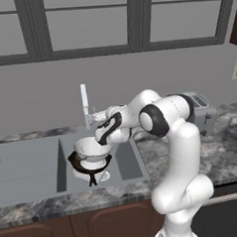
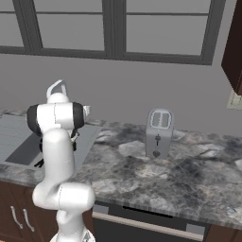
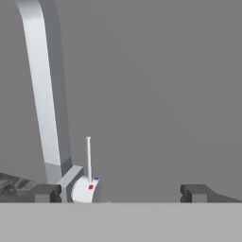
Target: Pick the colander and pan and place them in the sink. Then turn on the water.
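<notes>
Spreading wide and empty, the gripper (image 3: 120, 194) faces the tap (image 3: 47, 104) lever (image 3: 88, 158).

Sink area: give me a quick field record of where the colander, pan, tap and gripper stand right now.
colander: in the sink, resting on the pan
pan: in the basin, under the colander
tap: upright behind the basin, lever vertical
water: no stream visible
gripper: open, facing the tap base, fingers holding nothing
</notes>
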